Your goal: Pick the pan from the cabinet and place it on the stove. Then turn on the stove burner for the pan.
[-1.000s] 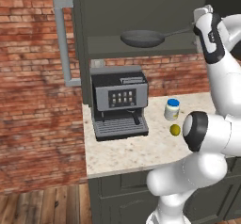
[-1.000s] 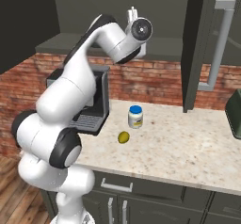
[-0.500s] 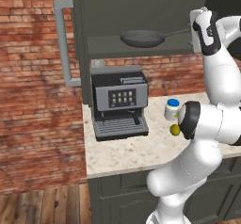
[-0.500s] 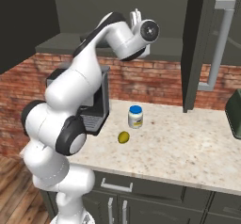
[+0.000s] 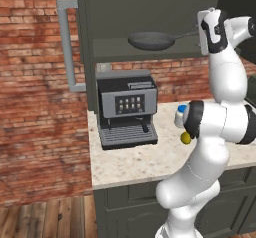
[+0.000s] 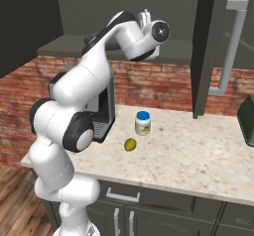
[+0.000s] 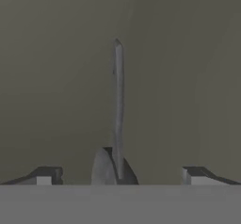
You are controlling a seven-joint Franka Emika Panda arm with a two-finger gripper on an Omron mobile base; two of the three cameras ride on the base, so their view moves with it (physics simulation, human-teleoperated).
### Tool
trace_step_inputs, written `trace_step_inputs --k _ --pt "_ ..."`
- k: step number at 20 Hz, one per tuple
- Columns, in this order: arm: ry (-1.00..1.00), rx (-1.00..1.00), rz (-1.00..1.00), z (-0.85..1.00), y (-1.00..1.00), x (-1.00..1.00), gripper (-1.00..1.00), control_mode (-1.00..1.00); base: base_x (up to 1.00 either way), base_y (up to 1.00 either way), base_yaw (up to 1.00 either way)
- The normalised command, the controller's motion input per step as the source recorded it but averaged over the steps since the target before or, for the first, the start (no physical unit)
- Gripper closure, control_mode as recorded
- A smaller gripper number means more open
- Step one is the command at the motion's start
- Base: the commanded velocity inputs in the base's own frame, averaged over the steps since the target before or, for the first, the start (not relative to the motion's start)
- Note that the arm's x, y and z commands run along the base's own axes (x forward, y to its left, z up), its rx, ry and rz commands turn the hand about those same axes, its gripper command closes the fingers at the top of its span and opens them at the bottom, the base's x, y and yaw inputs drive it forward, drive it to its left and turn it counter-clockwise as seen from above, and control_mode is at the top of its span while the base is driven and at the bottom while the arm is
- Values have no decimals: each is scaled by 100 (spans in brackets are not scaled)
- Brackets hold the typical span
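A dark frying pan (image 5: 151, 40) rests on the bottom shelf of the open wall cabinet (image 5: 150, 12), directly above the coffee machine (image 5: 126, 107), its long thin handle reaching away from the machine toward the robot's hand. The gripper (image 7: 117, 175) is spread wide and holds nothing, its two fingertips (image 7: 43, 175) set either side of the handle, probably lined up to grasp it. Above the pan the cabinet is bare, giving room to lift it out over the shelf's front edge, and the door (image 5: 82, 47) stands swung aside beside the machine.

Arm straightened upward, hand (image 7: 117, 173) closer to pan (image 5: 151, 40) handle, elbow lifted.
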Motion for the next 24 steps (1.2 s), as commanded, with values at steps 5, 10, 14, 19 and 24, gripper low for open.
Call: trace_step_inputs --k 5,10,14,19,24 --pt "0 0 1 -13 0 30 -100 -100 0 0 0" --pt "0 0 1 -17 0 31 -100 -100 0 0 0" --pt "-1 0 0 -2 0 32 -100 -100 0 0 0" --pt "-6 0 0 4 0 21 -100 -100 0 0 0" --pt "-7 -1 1 16 0 26 -100 -100 0 0 0"
